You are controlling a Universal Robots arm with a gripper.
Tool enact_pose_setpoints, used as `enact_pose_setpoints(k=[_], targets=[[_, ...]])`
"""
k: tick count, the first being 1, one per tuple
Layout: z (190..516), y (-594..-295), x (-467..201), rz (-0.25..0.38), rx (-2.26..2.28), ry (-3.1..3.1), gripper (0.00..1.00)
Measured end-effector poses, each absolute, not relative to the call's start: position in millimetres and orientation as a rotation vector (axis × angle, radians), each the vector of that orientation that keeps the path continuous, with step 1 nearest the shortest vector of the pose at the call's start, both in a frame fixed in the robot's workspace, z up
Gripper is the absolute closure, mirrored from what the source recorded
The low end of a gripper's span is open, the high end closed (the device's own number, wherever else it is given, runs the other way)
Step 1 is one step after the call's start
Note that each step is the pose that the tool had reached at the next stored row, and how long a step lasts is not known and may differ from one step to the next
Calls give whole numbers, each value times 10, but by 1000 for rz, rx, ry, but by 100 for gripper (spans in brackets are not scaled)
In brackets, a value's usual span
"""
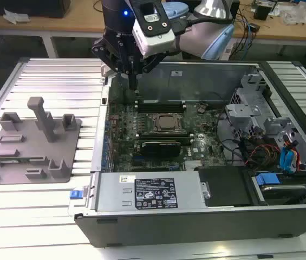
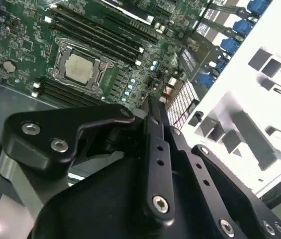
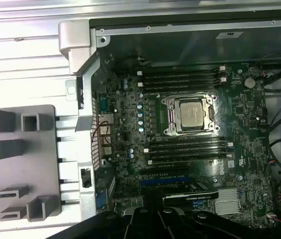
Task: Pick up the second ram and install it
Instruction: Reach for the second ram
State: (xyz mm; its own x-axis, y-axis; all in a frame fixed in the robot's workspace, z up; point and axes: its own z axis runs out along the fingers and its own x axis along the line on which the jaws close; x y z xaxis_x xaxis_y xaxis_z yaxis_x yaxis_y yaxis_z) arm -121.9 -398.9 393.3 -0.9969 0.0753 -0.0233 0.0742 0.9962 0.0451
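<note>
1. Gripper (image 1: 134, 84) hangs beyond the processor (image 1: 168, 122), toward the exterior view's left, its fingers pressed together.
2. Memory slots (image 1: 161, 106) flank the processor; I cannot tell whether the second ram sits among them.

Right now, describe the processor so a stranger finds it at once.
Inside the open computer case lies the green motherboard. Near its middle, between two banks of dark memory slots, sits the processor: the smooth square silver plate, in a metal frame.
</note>
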Motion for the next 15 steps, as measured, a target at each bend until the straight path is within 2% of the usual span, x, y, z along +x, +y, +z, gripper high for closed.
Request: enact_pose_setpoints(k=[15], targets=[[3933,-3988,-1409,69,117,3114,92]])
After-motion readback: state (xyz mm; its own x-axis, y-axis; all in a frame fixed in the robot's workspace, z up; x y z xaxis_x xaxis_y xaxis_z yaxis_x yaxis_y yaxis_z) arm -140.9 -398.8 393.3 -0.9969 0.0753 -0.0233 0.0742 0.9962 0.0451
